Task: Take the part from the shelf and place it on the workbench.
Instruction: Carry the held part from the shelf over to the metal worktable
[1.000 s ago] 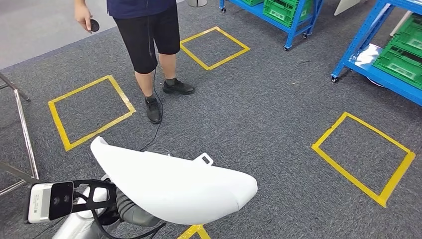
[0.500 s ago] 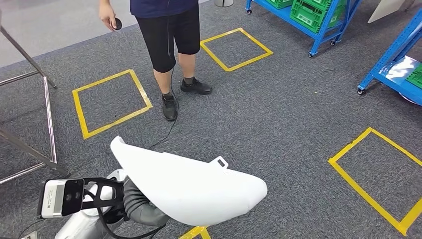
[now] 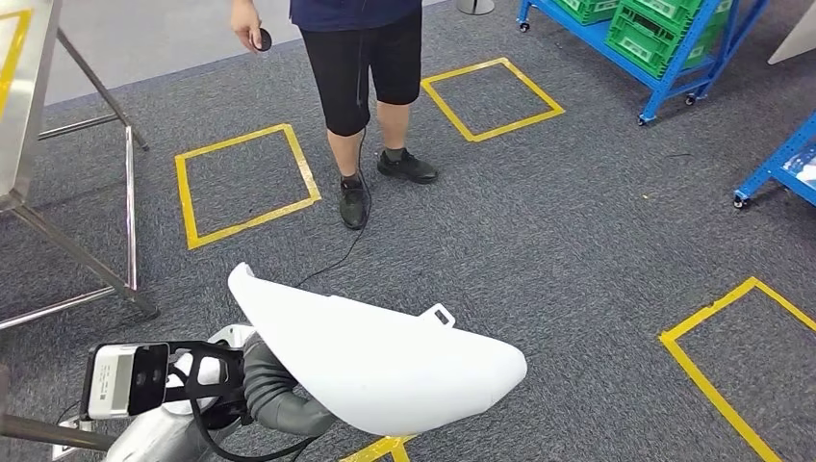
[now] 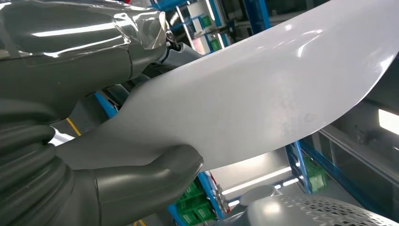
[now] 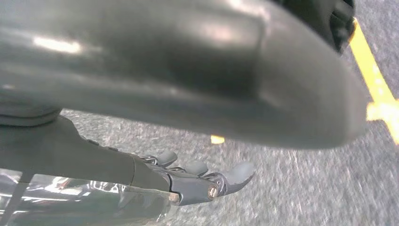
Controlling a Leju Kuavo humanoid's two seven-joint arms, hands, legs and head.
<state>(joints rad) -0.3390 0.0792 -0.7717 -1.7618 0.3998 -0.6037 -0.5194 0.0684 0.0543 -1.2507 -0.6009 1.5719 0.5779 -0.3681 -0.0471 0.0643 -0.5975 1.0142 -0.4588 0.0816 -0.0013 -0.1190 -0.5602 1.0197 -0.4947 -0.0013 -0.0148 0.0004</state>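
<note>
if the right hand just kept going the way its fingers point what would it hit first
Probably nothing at once: in the right wrist view the right hand hangs open, its fingers pointing out over grey carpet. Depth is unclear.

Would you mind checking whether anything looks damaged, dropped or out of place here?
Nothing stands out. The white part looks intact in the left robot hand, and the right robot hand hangs empty above the carpet.
</note>
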